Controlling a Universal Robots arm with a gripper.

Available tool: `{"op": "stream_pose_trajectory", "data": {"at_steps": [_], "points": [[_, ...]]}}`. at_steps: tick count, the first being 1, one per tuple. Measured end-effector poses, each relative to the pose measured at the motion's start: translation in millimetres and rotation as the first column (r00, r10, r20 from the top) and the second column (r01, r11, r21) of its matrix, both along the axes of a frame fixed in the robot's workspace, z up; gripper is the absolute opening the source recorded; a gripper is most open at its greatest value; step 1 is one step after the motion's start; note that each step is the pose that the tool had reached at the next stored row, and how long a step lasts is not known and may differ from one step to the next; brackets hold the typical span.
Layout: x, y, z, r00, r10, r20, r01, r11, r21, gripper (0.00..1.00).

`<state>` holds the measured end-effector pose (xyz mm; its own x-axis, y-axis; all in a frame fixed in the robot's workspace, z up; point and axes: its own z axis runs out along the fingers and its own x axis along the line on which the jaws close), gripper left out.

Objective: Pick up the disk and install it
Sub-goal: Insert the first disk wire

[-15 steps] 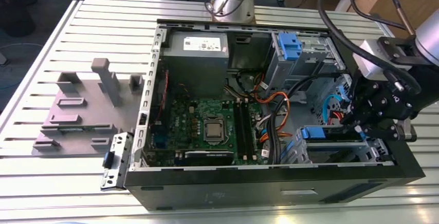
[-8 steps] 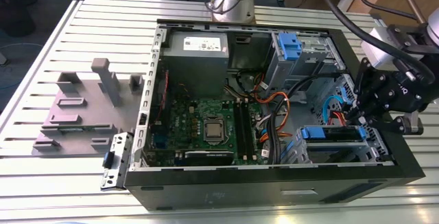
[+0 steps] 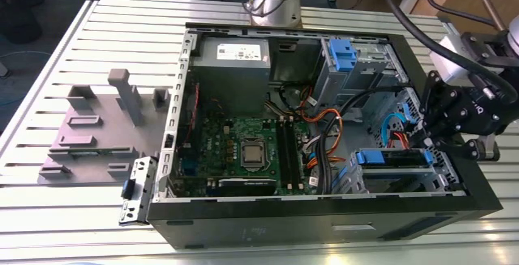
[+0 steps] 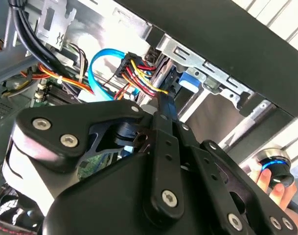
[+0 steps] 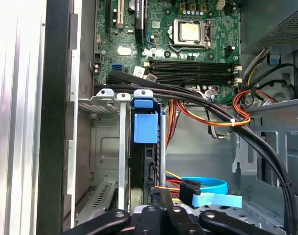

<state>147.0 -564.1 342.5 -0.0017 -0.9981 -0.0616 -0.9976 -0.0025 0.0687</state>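
The disk (image 3: 392, 158) sits in the lower drive cage at the front corner of the open computer case (image 3: 324, 219), toward the exterior view's right. Its blue plastic rail faces up. In the first wrist view the same disk (image 5: 145, 123) stands edge-on between the cage's metal walls, its blue tab toward the motherboard. My gripper (image 3: 422, 138) hangs over the case's edge just beside that cage. Its fingers (image 5: 161, 198) lie together, shut, with nothing seen between them. In the second wrist view the gripper (image 4: 163, 104) points at red, yellow and blue cables.
The case holds a green motherboard (image 3: 243, 146), a grey power supply (image 3: 231, 53) and a second blue-railed bay (image 3: 341, 55). Thick black cables (image 5: 197, 98) cross above the cage. A grey fixture (image 3: 101, 125) lies on the slatted table. A hand (image 4: 281, 191) rests by a blue-lit knob (image 4: 273, 164).
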Motion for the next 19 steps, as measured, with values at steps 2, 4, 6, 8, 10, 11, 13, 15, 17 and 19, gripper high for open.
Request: {"op": "stream_pose_trajectory", "data": {"at_steps": [2,4,6,8,10,11,13,15,17,19], "points": [[0.1,0.1,7.6,1.0,0.0,0.0001,0.0,1.0,0.0002,0.11],[0.1,0.0,16.6,1.0,0.0,0.0,0.0,1.0,0.0002,0.11],[0.1,0.0,25.9,1.0,0.0,0.0,0.0,1.0,0.0005,0.11],[0.1,0.0,33.9,1.0,0.0,0.0,0.0,1.0,0.0004,0.11],[0.1,0.0,34.4,1.0,0.0,0.0,0.0,1.0,0.0036,0.11],[0.1,0.0,34.6,1.0,0.0,0.0,0.0,1.0,0.0038,0.11],[0.1,0.0,35.0,1.0,0.0,0.0,0.0,1.0,0.0036,0.11],[0.1,0.0,35.4,1.0,0.0,0.0,0.0,1.0,0.0035,0.11],[0.1,0.0,35.7,1.0,0.0,0.0,0.0,1.0,0.0035,0.11],[0.1,0.0,36.1,1.0,0.0,0.0001,0.0,1.0,0.0035,0.11]]}}
